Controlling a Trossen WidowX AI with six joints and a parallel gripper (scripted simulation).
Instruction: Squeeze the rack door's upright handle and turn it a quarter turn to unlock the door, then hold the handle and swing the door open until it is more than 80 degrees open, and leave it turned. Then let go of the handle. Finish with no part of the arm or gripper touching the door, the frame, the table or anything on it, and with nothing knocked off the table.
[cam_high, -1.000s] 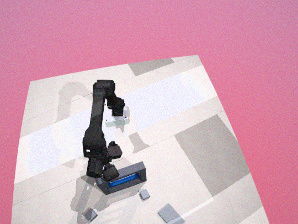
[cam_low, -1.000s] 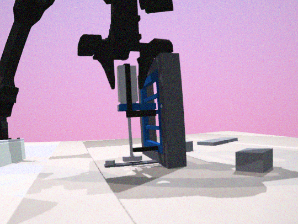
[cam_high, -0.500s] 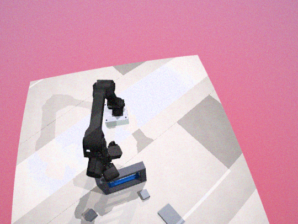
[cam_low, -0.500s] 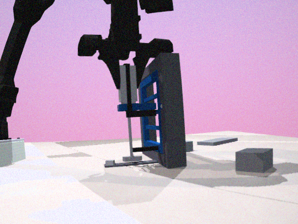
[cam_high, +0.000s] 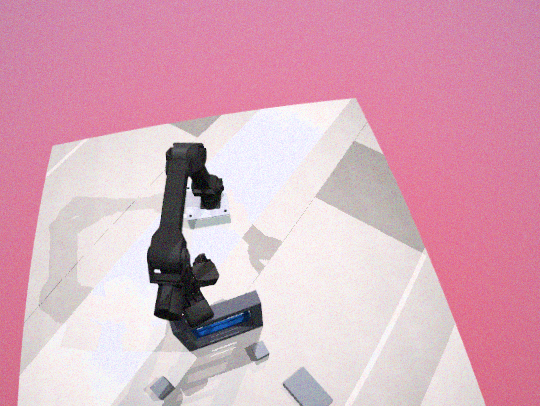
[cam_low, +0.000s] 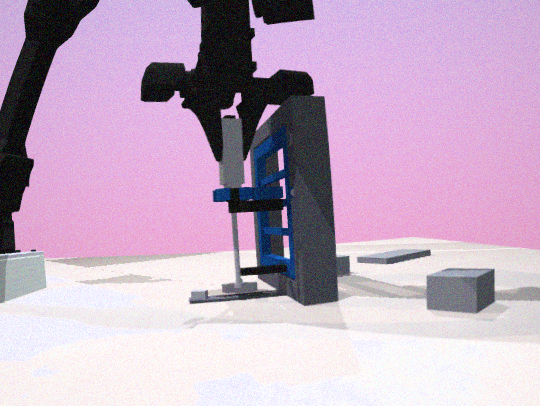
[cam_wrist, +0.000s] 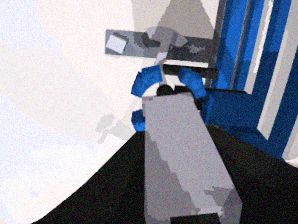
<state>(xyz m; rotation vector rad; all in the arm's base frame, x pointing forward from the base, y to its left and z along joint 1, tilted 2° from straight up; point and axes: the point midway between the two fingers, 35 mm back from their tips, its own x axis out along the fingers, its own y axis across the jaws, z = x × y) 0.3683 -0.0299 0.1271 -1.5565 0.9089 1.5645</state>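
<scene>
The upright grey handle (cam_low: 232, 175) (cam_wrist: 172, 120) stands in front of the door on a thin rod, above a blue bracket. My gripper (cam_low: 232, 156) (cam_wrist: 174, 137) is shut on it, pointing down, with one finger on each side of the handle's upper part. In the wrist view the handle's grey halves look pressed together. How far the handle is turned is unclear. The blue barred door (cam_high: 223, 324) (cam_low: 276, 231) (cam_wrist: 230, 107) sits within the dark grey frame (cam_high: 255, 300) (cam_low: 316, 210) and looks closed. The arm hides part of the frame in the top view.
A flat strip with a small block (cam_low: 199, 294) (cam_wrist: 117, 44) lies at the rod's foot. Behind the frame lie two small grey blocks (cam_high: 162, 387) (cam_high: 260, 351) and a flat grey slab (cam_high: 307, 387) (cam_low: 394, 256). The pale arm base (cam_high: 212, 220) (cam_low: 22, 276) is on the table.
</scene>
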